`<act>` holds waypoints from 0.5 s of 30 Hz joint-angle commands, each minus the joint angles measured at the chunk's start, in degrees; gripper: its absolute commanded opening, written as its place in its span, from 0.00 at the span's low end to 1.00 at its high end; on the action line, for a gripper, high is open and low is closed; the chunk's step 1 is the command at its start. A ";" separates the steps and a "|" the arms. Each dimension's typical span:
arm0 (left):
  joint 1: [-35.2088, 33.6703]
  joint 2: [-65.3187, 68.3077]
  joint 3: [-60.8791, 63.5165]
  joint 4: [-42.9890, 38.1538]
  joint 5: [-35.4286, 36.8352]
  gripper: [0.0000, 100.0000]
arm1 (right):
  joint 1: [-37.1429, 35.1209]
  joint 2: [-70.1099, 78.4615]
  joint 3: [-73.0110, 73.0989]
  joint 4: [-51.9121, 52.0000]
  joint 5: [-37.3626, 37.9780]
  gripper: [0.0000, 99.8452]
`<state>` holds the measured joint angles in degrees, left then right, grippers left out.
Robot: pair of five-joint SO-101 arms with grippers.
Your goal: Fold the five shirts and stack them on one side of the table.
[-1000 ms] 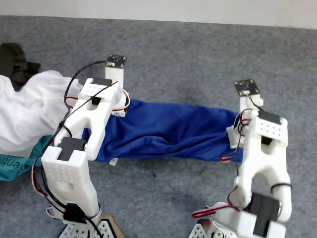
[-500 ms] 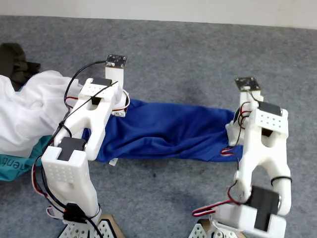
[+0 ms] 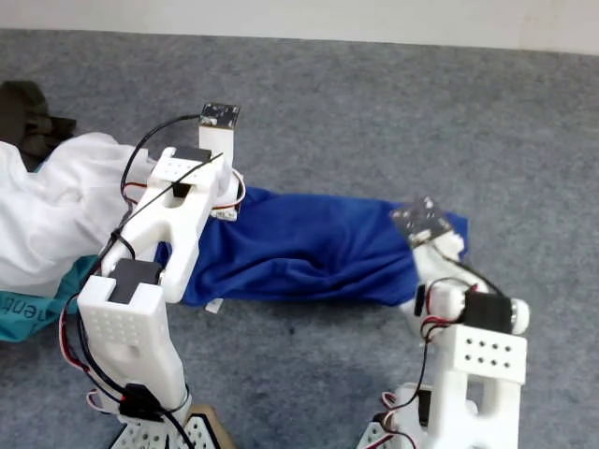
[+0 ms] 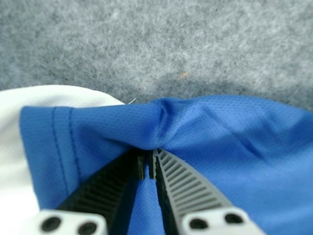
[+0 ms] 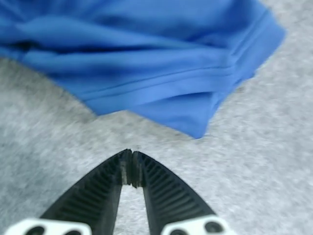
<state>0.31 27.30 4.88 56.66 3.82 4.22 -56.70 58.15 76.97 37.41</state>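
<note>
Holding one end of the blue shirt (image 3: 309,253), our left gripper (image 4: 147,166) is clenched on a fold of the fabric, with cloth pinched between its jaws. The shirt lies on the grey table (image 3: 374,112) as a long band, its long axis running from one arm across to the other. Our right gripper (image 5: 131,169) hangs over bare table just off the shirt's opposite end, jaws closed on nothing, tips pointing toward the hemmed corner. That free end lies straight ahead of the right gripper, near but apart, and the right arm is plainly the nearer one to it. We judge that the next grasp needs those jaws opened first, then brought onto the hem.

The right wrist view gives us the layered hem edges and their stitching, which the arm covers in the high view. The high view adds the heap beside the shirt's held end: a white shirt (image 3: 56,215), a teal shirt (image 3: 28,309) under it, and a dark shirt (image 3: 23,112) beyond.
</note>
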 commanded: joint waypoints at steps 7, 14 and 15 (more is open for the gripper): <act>-1.27 0.48 -1.36 -1.49 0.44 0.06 | -5.93 14.29 -9.63 4.53 1.23 0.01; -1.27 0.48 -1.45 -1.49 0.44 0.06 | -6.29 32.13 -20.88 6.81 3.34 0.01; -1.27 0.48 -1.45 -1.49 0.44 0.06 | -6.64 33.80 -21.32 6.81 4.13 0.01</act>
<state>0.31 27.30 4.88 56.66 3.82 -1.23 -27.43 41.19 82.95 39.96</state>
